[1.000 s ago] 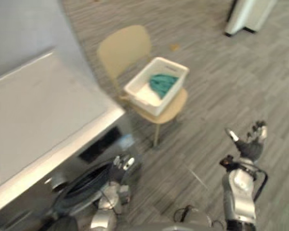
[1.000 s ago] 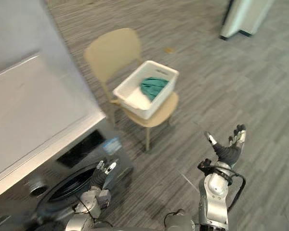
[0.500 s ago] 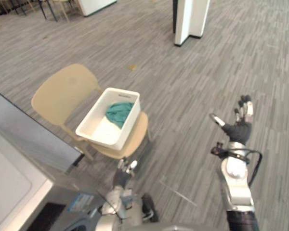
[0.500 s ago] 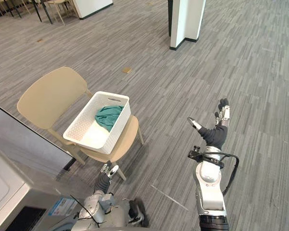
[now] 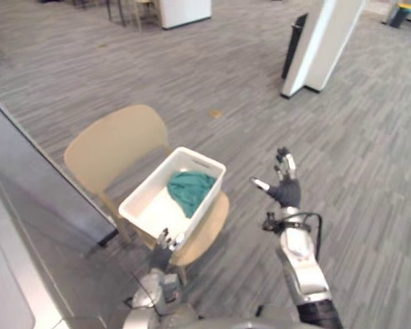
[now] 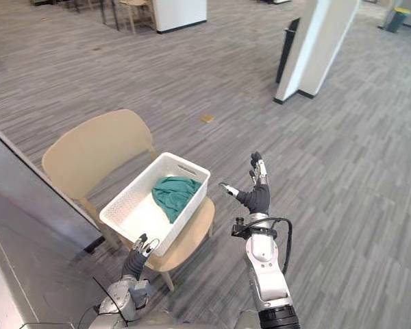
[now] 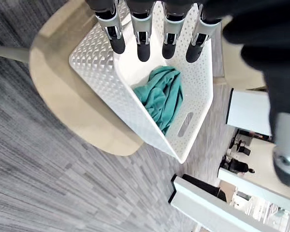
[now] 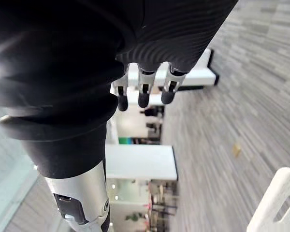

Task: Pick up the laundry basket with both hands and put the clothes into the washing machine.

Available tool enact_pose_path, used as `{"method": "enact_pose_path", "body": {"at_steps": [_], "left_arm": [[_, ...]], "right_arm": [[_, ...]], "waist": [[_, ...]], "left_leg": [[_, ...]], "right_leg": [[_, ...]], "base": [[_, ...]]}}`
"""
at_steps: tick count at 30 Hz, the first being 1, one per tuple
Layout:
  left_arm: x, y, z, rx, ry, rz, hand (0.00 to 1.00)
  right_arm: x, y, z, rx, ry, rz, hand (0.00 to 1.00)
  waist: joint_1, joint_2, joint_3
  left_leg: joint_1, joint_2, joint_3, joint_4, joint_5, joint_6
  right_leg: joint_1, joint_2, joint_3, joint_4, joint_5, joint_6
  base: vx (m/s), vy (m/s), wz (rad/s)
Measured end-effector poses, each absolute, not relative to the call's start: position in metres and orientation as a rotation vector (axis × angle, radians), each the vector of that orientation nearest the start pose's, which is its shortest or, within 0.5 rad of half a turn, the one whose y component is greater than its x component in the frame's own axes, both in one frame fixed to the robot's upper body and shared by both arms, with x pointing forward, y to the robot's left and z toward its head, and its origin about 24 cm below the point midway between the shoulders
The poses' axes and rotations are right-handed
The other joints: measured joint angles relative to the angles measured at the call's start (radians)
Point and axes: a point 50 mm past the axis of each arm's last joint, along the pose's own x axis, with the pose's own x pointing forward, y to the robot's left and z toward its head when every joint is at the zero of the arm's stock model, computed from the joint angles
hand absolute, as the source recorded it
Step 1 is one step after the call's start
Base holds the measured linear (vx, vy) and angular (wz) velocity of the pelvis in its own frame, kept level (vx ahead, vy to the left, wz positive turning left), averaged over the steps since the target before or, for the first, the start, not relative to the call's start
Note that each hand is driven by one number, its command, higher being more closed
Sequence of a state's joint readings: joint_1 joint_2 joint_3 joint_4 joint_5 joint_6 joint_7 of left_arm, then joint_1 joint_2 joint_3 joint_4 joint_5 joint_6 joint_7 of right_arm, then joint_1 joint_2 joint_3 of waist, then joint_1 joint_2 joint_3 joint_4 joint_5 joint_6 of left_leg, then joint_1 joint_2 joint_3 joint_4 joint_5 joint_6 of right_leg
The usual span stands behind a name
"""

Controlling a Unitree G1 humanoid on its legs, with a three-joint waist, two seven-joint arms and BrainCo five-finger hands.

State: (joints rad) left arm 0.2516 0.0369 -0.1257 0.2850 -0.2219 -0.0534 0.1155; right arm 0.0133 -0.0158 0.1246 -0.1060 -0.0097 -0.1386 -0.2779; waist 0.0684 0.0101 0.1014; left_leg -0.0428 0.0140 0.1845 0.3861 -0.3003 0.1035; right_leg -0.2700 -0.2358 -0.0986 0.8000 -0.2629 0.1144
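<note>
The tan chair [image 6: 96, 154] holds the white basket [image 6: 133, 212], a teal cloth [image 6: 172, 194] inside. The right hand [image 6: 255, 197], spread, and the left hand [image 6: 137, 253], fingers straight, hover near it, empty: the reach-in step. Next, 2 opposite rims probably need gripping.

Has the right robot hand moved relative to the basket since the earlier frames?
Yes: the right robot hand is now much nearer the laundry basket, beside it.
</note>
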Motion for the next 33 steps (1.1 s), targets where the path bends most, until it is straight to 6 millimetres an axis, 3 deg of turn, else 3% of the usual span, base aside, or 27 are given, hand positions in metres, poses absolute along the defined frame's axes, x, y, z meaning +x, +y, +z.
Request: {"method": "enact_pose_path", "body": {"at_steps": [2,3,4,6,7,9,10,11,12,13,14,15,16,20,24,27,29,33], "left_arm": [[0.171,0.148,-0.069,-0.16,0.487,0.117,0.0],[0.172,0.148,-0.072,-0.157,0.5,0.118,0.0],[0.172,0.148,-0.074,-0.153,0.51,0.116,0.0],[0.172,0.149,-0.075,-0.137,0.511,0.118,0.0],[0.168,0.148,-0.077,-0.156,0.523,0.146,0.0],[0.161,0.145,-0.08,-0.2,0.54,0.196,0.0],[0.159,0.139,-0.081,-0.227,0.55,0.204,0.0],[0.159,0.137,-0.081,-0.234,0.554,0.2,0.0],[0.161,0.137,-0.08,-0.243,0.548,0.205,0.0],[0.165,0.138,-0.08,-0.243,0.54,0.212,0.0],[0.167,0.138,-0.082,-0.24,0.551,0.209,0.0],[0.166,0.138,-0.083,-0.239,0.557,0.208,0.0],[0.162,0.137,-0.085,-0.237,0.57,0.201,0.0],[0.147,0.142,-0.093,-0.22,0.612,0.16,0.0],[0.144,0.146,-0.096,-0.151,0.628,0.068,0.0],[0.153,0.147,-0.092,-0.144,0.601,0.036,0.0],[0.155,0.146,-0.09,-0.136,0.59,0.013,0.0],[0.155,0.146,-0.089,-0.154,0.587,0.021,0.0]], "right_arm": [[0.247,-0.14,0.076,0.005,-0.233,-0.159,0.0],[0.246,-0.143,0.076,-0.003,-0.235,-0.158,0.0],[0.244,-0.146,0.077,-0.007,-0.238,-0.163,0.0],[0.234,-0.148,0.082,-0.001,-0.258,-0.169,0.0],[0.229,-0.15,0.086,-0.009,-0.278,-0.164,0.0],[0.222,-0.155,0.095,-0.037,-0.318,-0.154,0.0],[0.22,-0.162,0.101,-0.068,-0.346,-0.165,0.0],[0.219,-0.17,0.103,-0.106,-0.357,-0.188,0.0],[0.218,-0.18,0.102,-0.149,-0.353,-0.22,0.0],[0.216,-0.192,0.099,-0.209,-0.335,-0.273,0.0],[0.215,-0.205,0.093,-0.29,-0.294,-0.312,0.0],[0.216,-0.213,0.088,-0.334,-0.264,-0.332,0.0],[0.216,-0.225,0.078,-0.392,-0.195,-0.359,0.0],[0.217,-0.243,0.067,-0.498,-0.096,-0.348,0.0],[0.235,-0.271,0.055,-0.589,0.012,-0.333,0.0],[0.264,-0.292,0.066,-0.677,0.048,-0.341,0.0],[0.293,-0.304,0.08,-0.782,0.071,-0.338,0.0],[0.321,-0.322,0.108,-0.911,0.098,-0.385,0.0]], "waist": [[0.0,0.008,0.002],[0.001,0.007,0.002],[0.001,0.005,0.002],[0.001,-0.019,0.001],[0.004,-0.021,-0.002],[0.002,0.003,-0.017],[0.003,0.01,-0.022],[-0.002,0.01,-0.022],[-0.005,0.007,-0.027],[-0.005,-0.002,-0.024],[-0.006,-0.001,-0.024],[-0.007,0.001,-0.026],[-0.014,0.004,-0.024],[-0.025,-0.011,-0.024],[-0.029,-0.027,-0.01],[-0.027,-0.01,0.05],[-0.027,0.003,0.087],[-0.011,0.01,0.14]], "left_leg": [[-0.003,-0.001,-0.081,0.004,0.008,-0.016],[-0.009,-0.001,-0.143,0.013,0.009,-0.041],[-0.011,-0.001,-0.194,0.022,0.002,-0.06],[-0.019,-0.004,-0.292,0.063,-0.03,-0.118],[-0.04,0.013,-0.355,0.089,-0.053,-0.156],[-0.079,0.069,-0.439,0.068,-0.043,-0.201],[-0.096,0.093,-0.453,0.034,0.0,-0.232],[-0.132,0.109,-0.435,0.003,0.045,-0.238],[-0.163,0.129,-0.371,-0.029,0.093,-0.232],[-0.179,0.182,-0.19,-0.052,0.124,-0.166],[-0.187,0.243,-0.002,-0.035,0.131,-0.158],[-0.178,0.262,0.052,-0.033,0.153,-0.137],[-0.174,0.262,0.079,-0.05,0.188,-0.169],[-0.16,0.208,0.039,-0.107,0.208,-0.195],[-0.209,0.152,0.019,-0.163,0.255,-0.171],[-0.264,0.137,0.014,-0.152,0.27,-0.153],[-0.314,0.129,0.015,-0.146,0.283,-0.137],[-0.358,0.106,0.024,-0.217,0.351,-0.121]], "right_leg": [[0.006,0.063,0.186,-0.202,-0.001,-0.006],[0.013,0.102,0.324,-0.301,0.005,0.003],[0.03,0.114,0.379,-0.352,0.018,0.02],[0.074,0.098,0.357,-0.447,0.149,0.0],[0.106,0.096,0.287,-0.442,0.092,0.063],[0.131,0.125,0.156,-0.468,0.073,0.029],[0.134,0.129,0.087,-0.475,0.072,0.011],[0.143,0.126,0.025,-0.487,0.078,-0.004],[0.151,0.121,-0.037,-0.514,0.089,-0.021],[0.165,0.111,-0.113,-0.55,0.101,-0.036],[0.173,0.106,-0.172,-0.556,0.11,-0.049],[0.178,0.103,-0.199,-0.553,0.11,-0.049],[0.195,0.091,-0.243,-0.547,0.11,-0.049],[0.259,0.065,-0.296,-0.615,0.126,-0.023],[0.222,0.04,-0.312,-0.66,0.17,0.002],[0.174,0.027,-0.313,-0.658,0.199,0.007],[0.127,0.021,-0.311,-0.662,0.223,0.009],[0.066,0.013,-0.315,-0.7,0.269,0.011]], "base": [[0.27,-0.288,1.3],[0.21,-0.303,1.38],[0.2,-0.382,1.86],[0.16,-0.424,1.73],[0.11,-0.5,1.75],[0.09,-0.49,1.7],[0.05,-0.387,1.52],[0.02,-0.419,1.75],[-0.03,-0.219,1.85],[-0.04,-0.229,1.95],[-0.03,-0.12,1.65],[-0.03,-0.076,1.44],[-0.01,0.015,1.03],[-0.03,0.086,0.57],[-0.09,0.115,0.24],[-0.13,0.111,0.07],[-0.13,0.105,0.0],[-0.07,0.068,0.06]]}}
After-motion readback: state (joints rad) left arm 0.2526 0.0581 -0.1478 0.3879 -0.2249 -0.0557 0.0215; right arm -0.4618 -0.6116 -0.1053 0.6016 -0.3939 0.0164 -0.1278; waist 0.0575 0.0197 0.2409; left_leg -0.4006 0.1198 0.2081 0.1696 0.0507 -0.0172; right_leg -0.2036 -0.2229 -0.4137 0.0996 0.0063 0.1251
